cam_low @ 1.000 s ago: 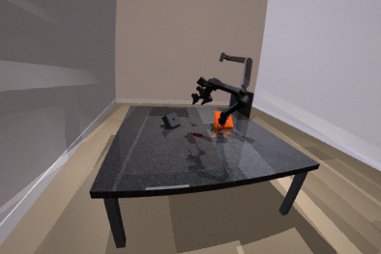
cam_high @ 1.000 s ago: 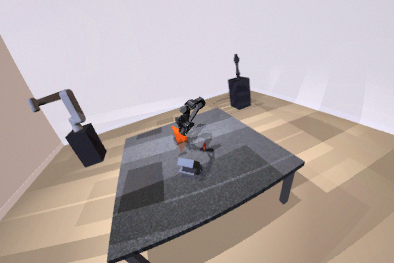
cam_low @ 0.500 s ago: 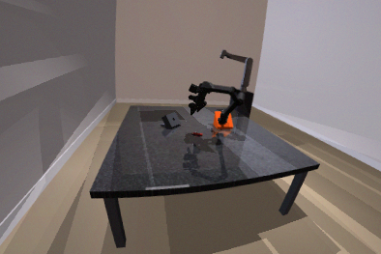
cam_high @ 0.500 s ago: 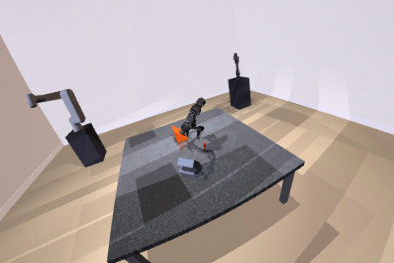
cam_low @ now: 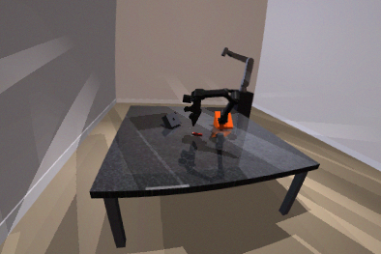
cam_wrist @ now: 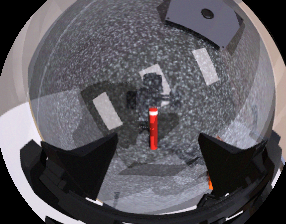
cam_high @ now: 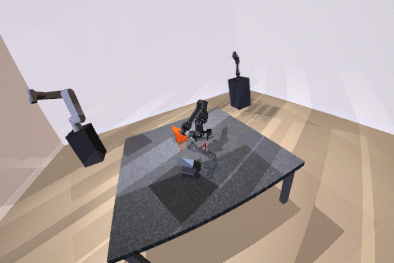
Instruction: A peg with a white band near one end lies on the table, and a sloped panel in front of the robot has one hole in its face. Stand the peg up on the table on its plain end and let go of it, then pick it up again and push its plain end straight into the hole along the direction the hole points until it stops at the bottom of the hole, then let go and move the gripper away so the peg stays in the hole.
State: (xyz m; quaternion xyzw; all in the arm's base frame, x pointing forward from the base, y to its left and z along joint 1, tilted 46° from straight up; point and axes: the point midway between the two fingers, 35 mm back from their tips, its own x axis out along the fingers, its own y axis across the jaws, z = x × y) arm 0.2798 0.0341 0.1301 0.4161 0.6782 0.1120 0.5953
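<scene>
The red peg (cam_high: 204,146) (cam_low: 197,134) (cam_wrist: 153,134) lies flat on the table (cam_high: 145,177) (cam_low: 145,171). Its white band is near the upper end in the wrist view and the left end in the exterior view. My gripper (cam_high: 201,137) (cam_low: 194,123) (cam_wrist: 159,138) is open and empty, pointing down above the table over the peg. In the wrist view the peg shows between the two fingertips, lengthwise up the image, without touching them. The grey sloped panel (cam_high: 188,162) (cam_low: 170,121) (cam_wrist: 189,17) stands apart from the peg, with its dark round hole (cam_wrist: 207,13) visible in the wrist view.
An orange block (cam_high: 178,134) (cam_low: 223,120) (cam_wrist: 210,181) stands by the arm's base. Pale rectangular patches (cam_wrist: 206,66) (cam_wrist: 108,111) show on the table in the wrist view. Two other arms on dark pedestals (cam_high: 86,145) (cam_high: 239,93) stand off the table.
</scene>
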